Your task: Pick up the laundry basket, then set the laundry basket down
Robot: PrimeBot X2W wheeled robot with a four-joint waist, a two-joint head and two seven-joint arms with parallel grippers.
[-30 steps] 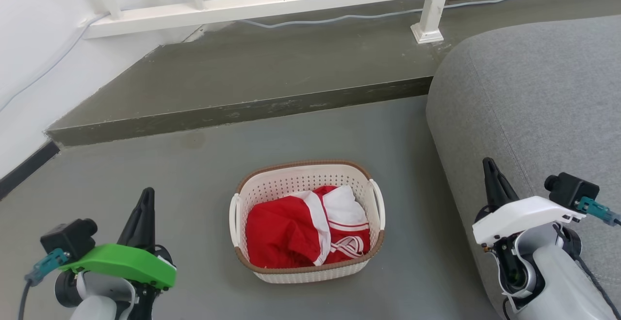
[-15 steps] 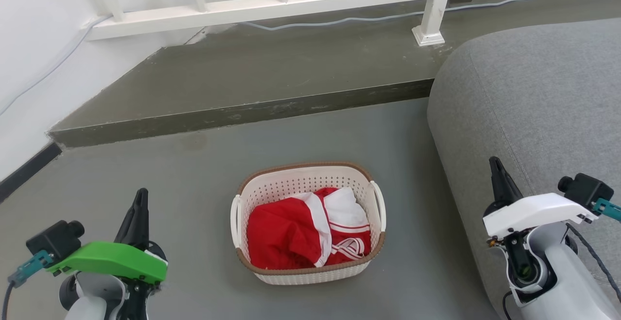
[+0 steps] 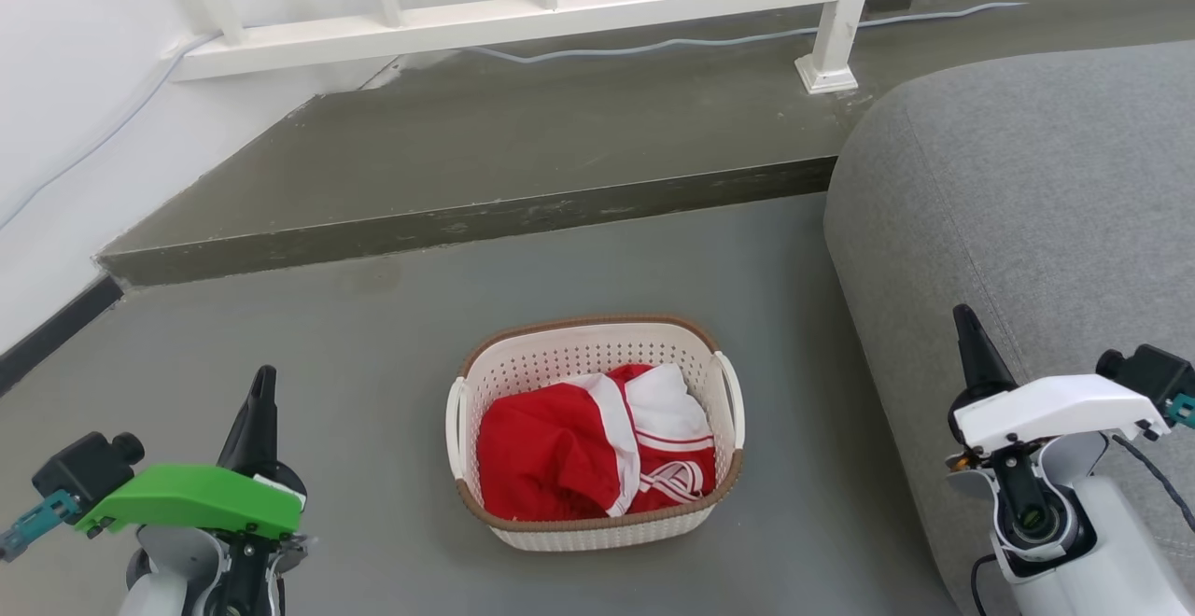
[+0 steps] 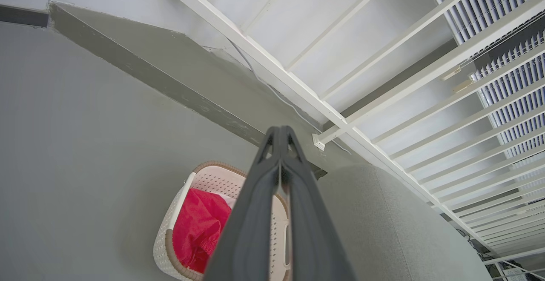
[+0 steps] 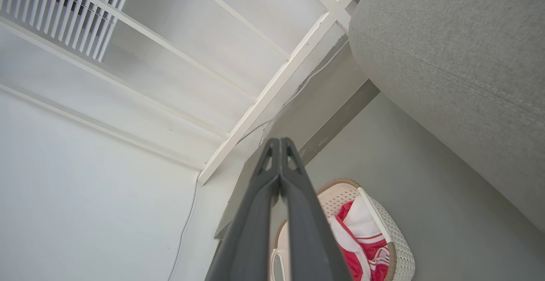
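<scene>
Laundry basket [image 3: 551, 364] sits upright on the grey floor [image 3: 355, 364], opening up, approx centre-low in head view, btwn the two grippers & touching neither. Its long axis runs roughly left-right across the robot's front, handle to handle, but turned a little: the end on the robot's right lies slightly farther from the robot than the end on its left. White handles [image 3: 454, 429] on the two short ends, brown rim all round, perforated cream walls. Inside lies a crumpled red-and-white garment [image 3: 560, 453], red part toward the robot's left, white part toward the right. Left gripper [image 3: 262, 381], w/ green cover, is low-left in head view, fingers pointing up the view, well apart from the basket's nearer handle. Left wrist view shows its jaws pressed together, tips meeting. Right gripper [image 3: 963, 322], w/ white cover, is low-right, in front of the grey sofa [image 3: 1027, 177]; right wrist view shows its jaws likewise pressed tip to tip. Sofa's rounded edge is near the basket's right end, w/ a strip of floor btwn. Beyond the basket: a raised step [image 3: 513, 149], a white railing [image 3: 523, 11] standing on it, & a pale cable [image 3: 653, 39] along the railing's foot. White wall [image 3: 65, 84] at far left.
</scene>
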